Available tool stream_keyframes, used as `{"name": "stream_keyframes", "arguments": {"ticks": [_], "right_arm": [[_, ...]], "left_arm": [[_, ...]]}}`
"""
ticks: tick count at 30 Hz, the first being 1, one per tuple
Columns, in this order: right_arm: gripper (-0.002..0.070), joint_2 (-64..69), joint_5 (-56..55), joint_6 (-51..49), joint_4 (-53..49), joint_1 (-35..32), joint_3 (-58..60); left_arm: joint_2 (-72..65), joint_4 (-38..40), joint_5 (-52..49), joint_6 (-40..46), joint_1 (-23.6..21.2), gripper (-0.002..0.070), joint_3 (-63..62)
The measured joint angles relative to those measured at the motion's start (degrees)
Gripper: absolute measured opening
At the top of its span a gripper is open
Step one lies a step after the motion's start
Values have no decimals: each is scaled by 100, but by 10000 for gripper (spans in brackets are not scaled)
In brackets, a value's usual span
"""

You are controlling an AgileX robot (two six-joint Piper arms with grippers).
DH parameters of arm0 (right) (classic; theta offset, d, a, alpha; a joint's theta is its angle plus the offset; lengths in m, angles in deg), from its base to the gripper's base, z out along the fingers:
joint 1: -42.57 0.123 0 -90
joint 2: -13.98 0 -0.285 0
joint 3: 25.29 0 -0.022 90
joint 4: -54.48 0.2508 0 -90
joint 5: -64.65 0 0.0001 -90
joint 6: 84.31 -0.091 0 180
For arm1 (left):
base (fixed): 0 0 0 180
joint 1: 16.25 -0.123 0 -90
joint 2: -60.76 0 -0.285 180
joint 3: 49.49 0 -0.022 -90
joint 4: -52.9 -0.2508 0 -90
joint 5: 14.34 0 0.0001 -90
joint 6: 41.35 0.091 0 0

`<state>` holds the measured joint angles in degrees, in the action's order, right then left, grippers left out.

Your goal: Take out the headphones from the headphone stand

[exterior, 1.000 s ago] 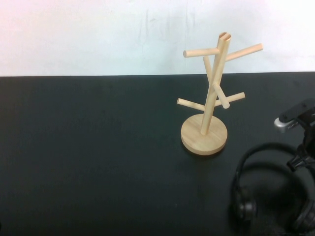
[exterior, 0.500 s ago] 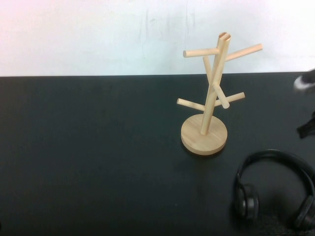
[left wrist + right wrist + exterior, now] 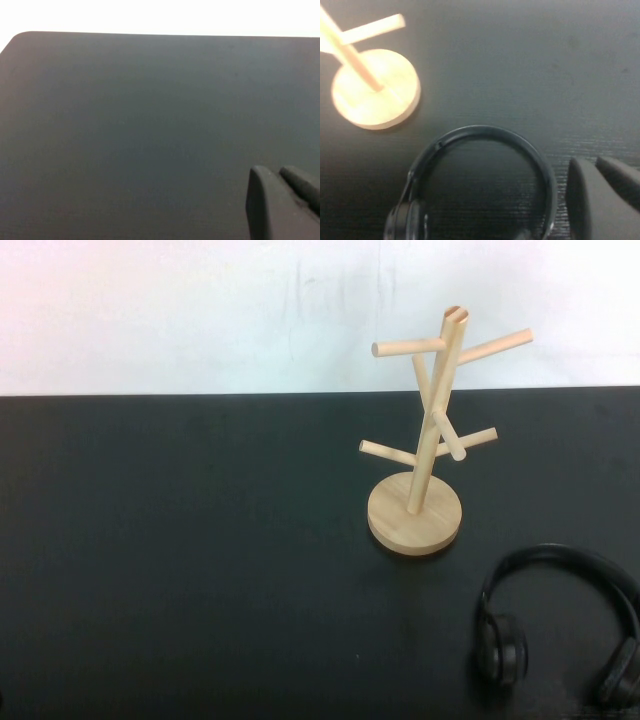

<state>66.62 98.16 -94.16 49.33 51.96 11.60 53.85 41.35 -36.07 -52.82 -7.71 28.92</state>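
Note:
The black headphones (image 3: 556, 552) lie flat on the black table at the front right, off the stand. The light wooden headphone stand (image 3: 432, 430) stands upright on its round base, behind and to the left of them, with its pegs bare. Neither gripper shows in the high view. In the right wrist view the right gripper (image 3: 594, 162) is shut and empty, above the table just beside the headband (image 3: 485, 130), with the stand's base (image 3: 375, 90) beyond. In the left wrist view the left gripper (image 3: 275, 171) is shut and empty over bare table.
The black table (image 3: 180, 560) runs back to a white wall. In the left wrist view its rounded corner (image 3: 20, 37) and far edge show.
The right arm has pulled away past the right edge, out of the high view. The headphones, let go, have settled flat on the table. The stand has not moved.

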Motion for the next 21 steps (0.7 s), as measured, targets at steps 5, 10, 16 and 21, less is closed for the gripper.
{"name": "stream_keyframes", "arguments": {"ticks": [5,10,16,21], "right_arm": [[-6,-1562,-335,69,-14,0,711],[-6,-2795,-1130,69,-2,0,1452],[-6,-3243,-1351,69,-7,0,1657],[-6,-3243,-1341,69,-7,0,1657]], "left_arm": [[0,0,0,0,0,2,0],[0,0,0,0,0,2,0],[0,0,0,0,0,2,0],[0,0,0,0,0,2,0]]}}
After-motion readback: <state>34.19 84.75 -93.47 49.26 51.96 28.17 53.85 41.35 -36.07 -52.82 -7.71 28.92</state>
